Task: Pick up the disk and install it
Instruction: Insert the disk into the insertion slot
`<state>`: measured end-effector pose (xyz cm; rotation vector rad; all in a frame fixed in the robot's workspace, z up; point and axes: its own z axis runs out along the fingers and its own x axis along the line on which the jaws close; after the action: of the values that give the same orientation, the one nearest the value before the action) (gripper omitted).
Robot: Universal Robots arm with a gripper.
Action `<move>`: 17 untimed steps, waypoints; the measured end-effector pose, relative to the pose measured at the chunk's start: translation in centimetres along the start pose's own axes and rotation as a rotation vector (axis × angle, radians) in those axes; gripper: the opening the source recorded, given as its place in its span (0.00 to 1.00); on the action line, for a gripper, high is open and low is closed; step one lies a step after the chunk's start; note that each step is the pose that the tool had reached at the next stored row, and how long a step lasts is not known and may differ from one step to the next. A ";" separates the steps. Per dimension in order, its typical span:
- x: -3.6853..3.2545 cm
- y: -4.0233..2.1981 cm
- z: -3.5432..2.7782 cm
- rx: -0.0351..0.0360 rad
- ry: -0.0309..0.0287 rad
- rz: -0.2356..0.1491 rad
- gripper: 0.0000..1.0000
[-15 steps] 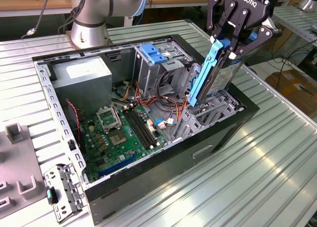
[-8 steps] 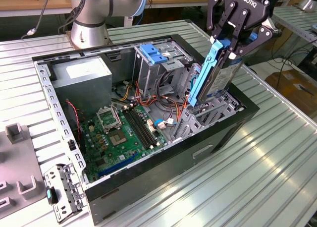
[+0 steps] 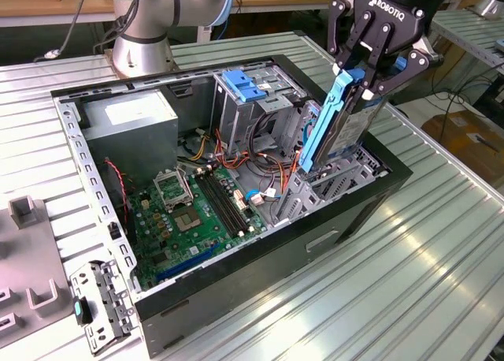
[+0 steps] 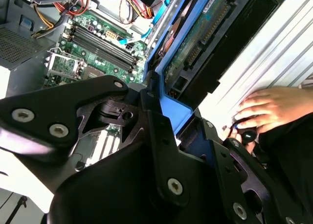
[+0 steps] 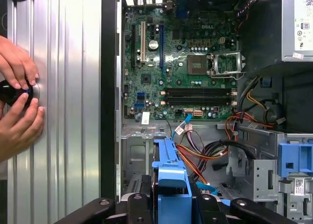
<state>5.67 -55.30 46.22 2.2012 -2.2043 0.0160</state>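
Gripper (image 3: 357,79) pinching one disk (image 3: 323,136), steeply tilted | one computer case (image 3: 236,286) below | two hands (image 5: 17,62) over table (image 5: 68,87)

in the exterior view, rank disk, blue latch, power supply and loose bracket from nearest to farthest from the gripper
1. disk: clamped in the gripper, toward the exterior view's right
2. blue latch: on top of the cage, mid-case
3. power supply: back corner, exterior view's left
4. loose bracket: on the table, exterior view's lower left
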 end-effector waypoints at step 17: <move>0.01 -0.22 0.90 -0.0005 0.0171 0.019 0.37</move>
<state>5.88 -55.33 45.31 2.1717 -2.2158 0.0346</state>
